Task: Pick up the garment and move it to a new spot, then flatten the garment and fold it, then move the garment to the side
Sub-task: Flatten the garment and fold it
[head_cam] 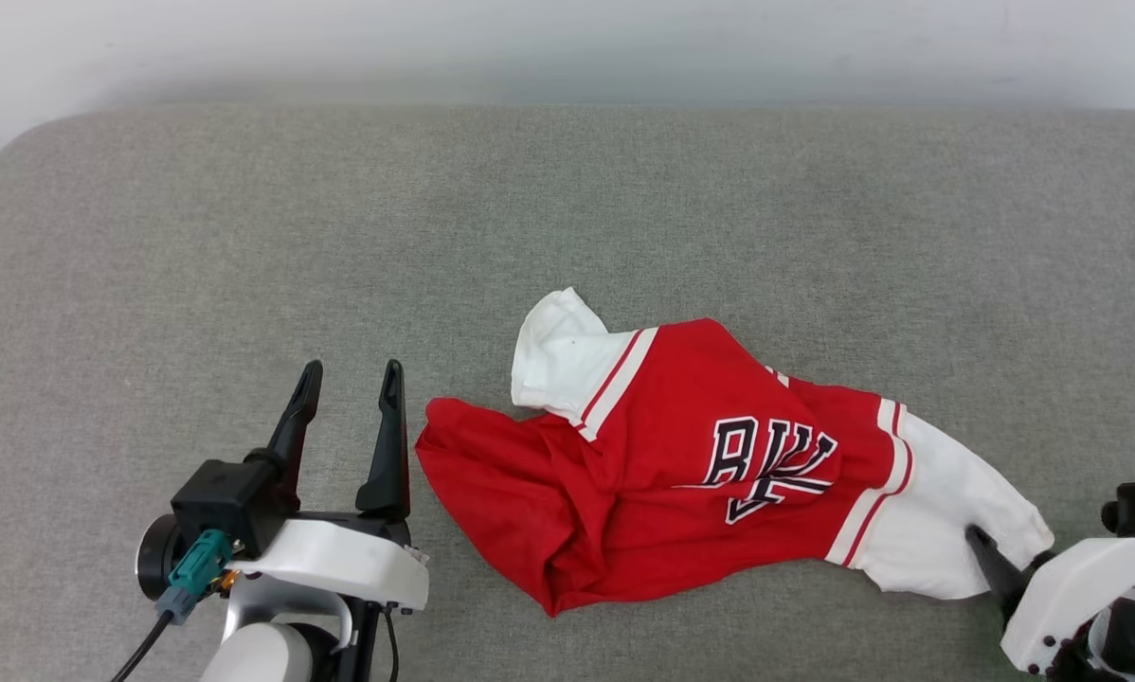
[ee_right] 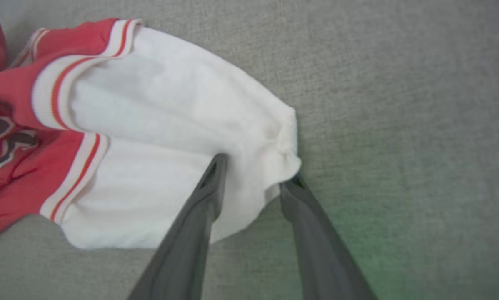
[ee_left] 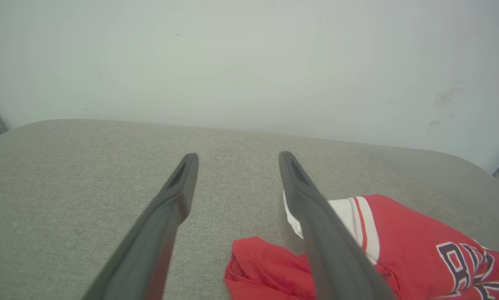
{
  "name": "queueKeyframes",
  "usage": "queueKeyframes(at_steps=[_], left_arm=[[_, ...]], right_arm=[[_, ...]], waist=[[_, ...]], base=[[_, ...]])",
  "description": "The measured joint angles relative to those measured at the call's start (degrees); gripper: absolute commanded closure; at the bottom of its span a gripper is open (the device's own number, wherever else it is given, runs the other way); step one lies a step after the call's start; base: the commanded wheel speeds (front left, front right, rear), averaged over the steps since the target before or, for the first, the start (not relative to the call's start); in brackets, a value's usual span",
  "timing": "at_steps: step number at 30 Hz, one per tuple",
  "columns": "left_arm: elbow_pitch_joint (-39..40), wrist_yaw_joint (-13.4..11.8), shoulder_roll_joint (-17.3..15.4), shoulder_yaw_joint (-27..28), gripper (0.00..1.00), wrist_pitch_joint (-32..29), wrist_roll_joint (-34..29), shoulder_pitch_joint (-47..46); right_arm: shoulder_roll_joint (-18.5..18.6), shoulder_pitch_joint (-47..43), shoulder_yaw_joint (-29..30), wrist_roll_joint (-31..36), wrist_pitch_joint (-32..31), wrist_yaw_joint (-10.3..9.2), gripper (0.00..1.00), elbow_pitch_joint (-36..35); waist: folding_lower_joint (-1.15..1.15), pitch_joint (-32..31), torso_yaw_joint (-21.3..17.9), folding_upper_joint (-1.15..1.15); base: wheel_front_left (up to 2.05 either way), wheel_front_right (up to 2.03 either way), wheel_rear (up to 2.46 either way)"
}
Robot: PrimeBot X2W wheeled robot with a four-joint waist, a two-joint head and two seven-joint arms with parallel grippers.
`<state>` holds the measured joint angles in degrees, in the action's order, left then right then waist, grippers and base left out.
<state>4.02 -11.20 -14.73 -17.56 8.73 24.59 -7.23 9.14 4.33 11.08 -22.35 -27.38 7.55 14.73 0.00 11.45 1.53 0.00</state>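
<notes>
The white wrist shells [head_cam: 335,561] bear long dark fingers [head_cam: 389,436] and a teal-plugged black cable [head_cam: 141,649].

Head view high, downward; left wrist low toward wall [ee_left: 249,62], right wrist close over shared garment [head_cam: 681,474].

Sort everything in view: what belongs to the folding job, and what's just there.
Job: garment, crumpled; left end effector, open beside it; right end effector, open at the white sleeve.
Just there: grey table top; white wall.
</notes>
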Motion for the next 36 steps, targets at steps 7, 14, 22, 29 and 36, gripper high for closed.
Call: queueKeyframes(at_steps=[7,14,22,29,36], left_arm=[[0.3,-0.9,-0.6,0.8,0.0,-0.5,0.8,1.6],[0.7,-1.7,-1.5,1.9,0.0,-2.1,1.5,2.1],[1.0,-1.4,-3.7,2.3,0.0,-8.1,2.6,-1.7],[-2.8,2.3,-6.3,1.1,0.0,-17.1,4.9,-11.6],[-10.8,8.3,-10.6,-0.5,0.0,-31.4,9.3,-22.0]], right_arm=[[-0.6,-0.2,-0.7,2.4,11.8,-0.04,0.0,-6.0],[-3.2,-1.2,-1.1,6.2,19.2,-0.04,0.0,-14.4],[-4.5,-1.4,-5.7,8.6,22.1,-0.04,0.0,-21.2],[-5.5,-0.8,-10.7,11.3,22.4,-0.04,0.0,-26.4],[-5.8,0.5,-13.5,11.7,23.7,-0.04,0.0,-28.5]], waist=[[0.0,-1.2,-0.5,0.0],[0.0,-2.5,-1.5,0.0],[0.0,-2.1,-3.8,0.0],[0.0,0.2,-8.0,0.0],[0.0,3.2,-13.8,0.0]], base=[[0.0,0.0,0.0],[0.0,0.0,0.0],[0.0,0.0,0.0],[0.0,0.0,0.0],[0.0,0.0,0.0]])
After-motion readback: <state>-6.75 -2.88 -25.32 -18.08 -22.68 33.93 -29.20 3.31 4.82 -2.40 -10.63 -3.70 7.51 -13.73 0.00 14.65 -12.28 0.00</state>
